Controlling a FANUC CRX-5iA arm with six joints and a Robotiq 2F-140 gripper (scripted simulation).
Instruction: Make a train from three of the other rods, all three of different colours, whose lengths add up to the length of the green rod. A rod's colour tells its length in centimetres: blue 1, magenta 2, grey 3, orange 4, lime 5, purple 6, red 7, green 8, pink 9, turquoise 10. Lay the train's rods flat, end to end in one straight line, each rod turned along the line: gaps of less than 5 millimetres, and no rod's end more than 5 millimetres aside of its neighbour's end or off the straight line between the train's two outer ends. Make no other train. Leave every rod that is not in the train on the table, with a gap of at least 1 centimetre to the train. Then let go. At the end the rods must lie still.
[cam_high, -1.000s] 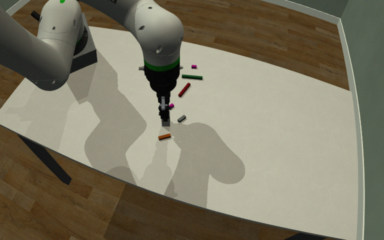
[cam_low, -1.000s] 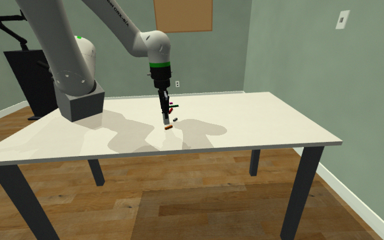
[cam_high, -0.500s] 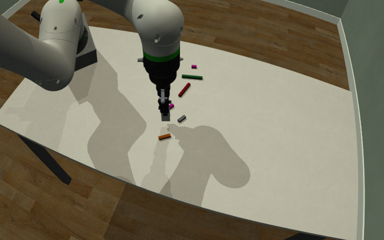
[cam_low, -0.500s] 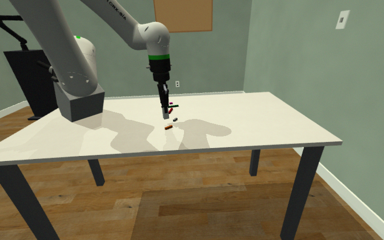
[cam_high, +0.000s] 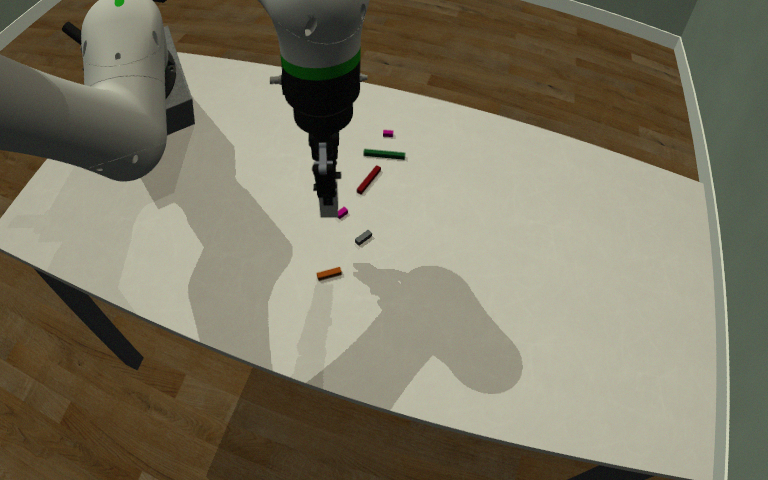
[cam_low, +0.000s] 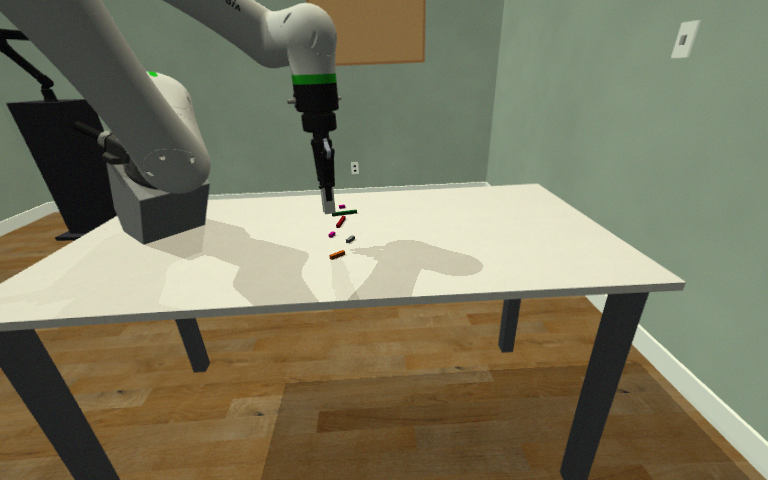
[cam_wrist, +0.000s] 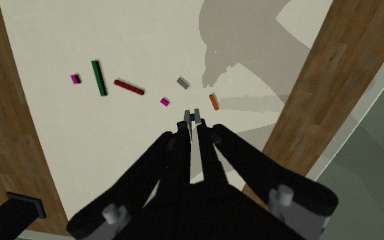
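My gripper is shut on a small blue rod and holds it above the table, mostly hidden by the fingertips. The orange rod and the grey rod lie flat, apart and turned differently. The green rod lies farther back. The red rod lies slanted between it and a magenta rod. No rods touch.
A second magenta rod lies beyond the green rod. The white table carries the arm's base at the left. Arm shadows fall across the table near the orange and grey rods.
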